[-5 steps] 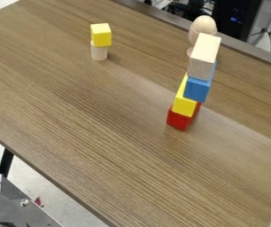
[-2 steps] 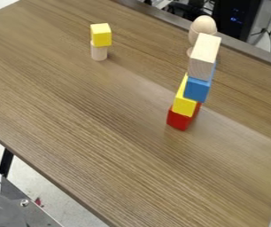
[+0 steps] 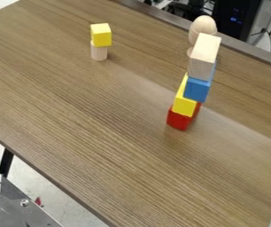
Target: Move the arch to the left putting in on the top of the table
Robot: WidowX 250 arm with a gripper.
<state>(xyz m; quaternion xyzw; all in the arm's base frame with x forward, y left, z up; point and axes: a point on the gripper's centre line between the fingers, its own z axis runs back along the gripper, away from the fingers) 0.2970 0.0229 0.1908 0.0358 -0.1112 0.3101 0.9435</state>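
The gripper is spread and not pinching anything, but I cannot tell which piece is the arch. The task looks unstarted; next comes gripping the arch without toppling the block stack (image 3: 196,89) toward the table's (image 3: 73,111) far right edge, then setting it left.

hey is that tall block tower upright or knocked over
Upright: the plain wooden block is on top, above a blue block, yellow block and red block.
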